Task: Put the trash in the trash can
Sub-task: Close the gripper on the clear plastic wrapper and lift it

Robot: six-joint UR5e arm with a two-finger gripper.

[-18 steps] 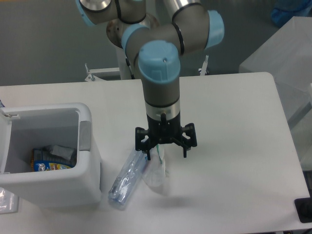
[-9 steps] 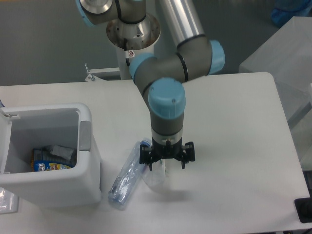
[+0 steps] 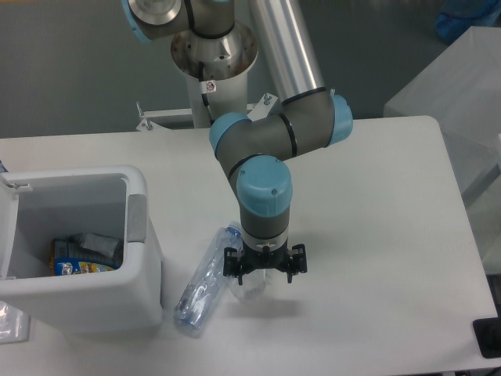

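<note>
- We see the gripper (image 3: 264, 276) pointing straight down near the front edge of the table (image 3: 376, 235), about midway between its left and right edges.
- Its black fingers (image 3: 237, 269) stand spread to either side, and the wrapper (image 3: 249, 290) sits between and just under them; we cannot tell whether the fingers touch it, since the wrist hides the gap.
- The wrapper is a small crumpled clear lump on the table, and most of its upper part is covered by the gripper.
- The bottle (image 3: 205, 283) lies flat on the table just left of the wrapper, crushed and clear, running on a slant from near the gripper down toward the front edge.
- One end of the bottle shows blue close to the gripper's left finger; the other end, also bluish, lies next to the front right corner of the trash can (image 3: 141, 290).
- The trash can stands at the left edge of the table, white and boxy, with a thick rim and a grey strip on the side that faces the bottle.
- Inside the trash can we make out a blue-and-yellow packet (image 3: 78, 265) at the bottom, with something grey beside it that we cannot identify.
- The arm (image 3: 266, 157) reaches down from its base at the back edge of the table.
</note>
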